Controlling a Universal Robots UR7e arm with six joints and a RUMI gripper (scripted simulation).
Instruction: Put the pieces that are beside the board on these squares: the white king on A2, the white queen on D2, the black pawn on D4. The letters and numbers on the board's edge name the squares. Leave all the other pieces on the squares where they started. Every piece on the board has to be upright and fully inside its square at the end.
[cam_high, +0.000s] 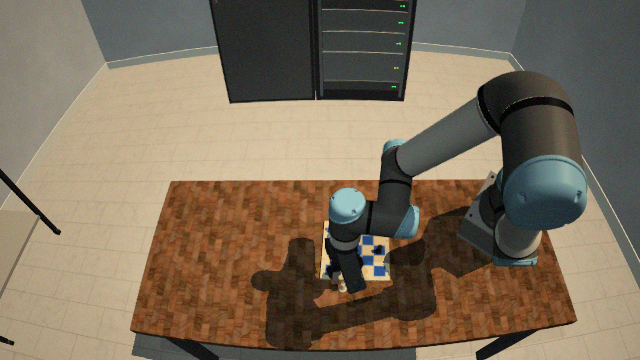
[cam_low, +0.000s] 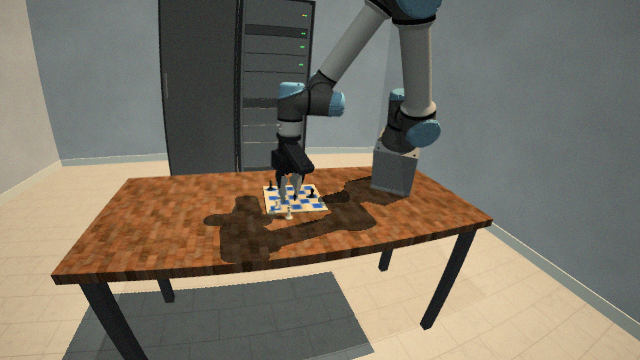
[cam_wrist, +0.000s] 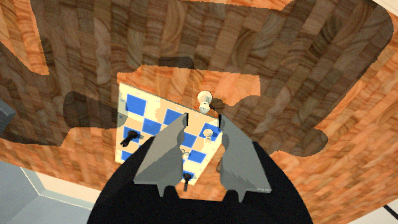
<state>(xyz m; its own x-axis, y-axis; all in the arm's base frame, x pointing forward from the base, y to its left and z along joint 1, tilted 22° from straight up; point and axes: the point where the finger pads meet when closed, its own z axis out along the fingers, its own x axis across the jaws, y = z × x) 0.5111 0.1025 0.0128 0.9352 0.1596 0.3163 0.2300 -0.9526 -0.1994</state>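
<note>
A white piece (cam_high: 342, 287) (cam_low: 288, 214) (cam_wrist: 204, 100) stands on the table just off the board's near edge; its type is unclear. The board (cam_high: 367, 260) (cam_low: 317, 205) (cam_wrist: 135, 104) holds a white piece (cam_low: 277, 204) (cam_wrist: 208, 134) on a blue near-corner square and another pale piece (cam_wrist: 183, 151), partly hidden by a finger. A black piece (cam_high: 378, 249) (cam_low: 312, 192) (cam_wrist: 131, 138) is at the arm-base side, another black piece (cam_low: 270, 185) (cam_wrist: 187, 180) at the far corner. My gripper (cam_low: 289, 199) (cam_wrist: 203, 114) is part open and empty above the board's near-left part.
The arm's base (cam_high: 475, 225) (cam_low: 395, 167) stands on the right of the wooden table (cam_high: 200, 225) (cam_low: 150, 210). The arm's shadow covers part of the table in front of the board. A dark rack cabinet (cam_high: 270, 50) (cam_low: 200, 90) stands behind the table.
</note>
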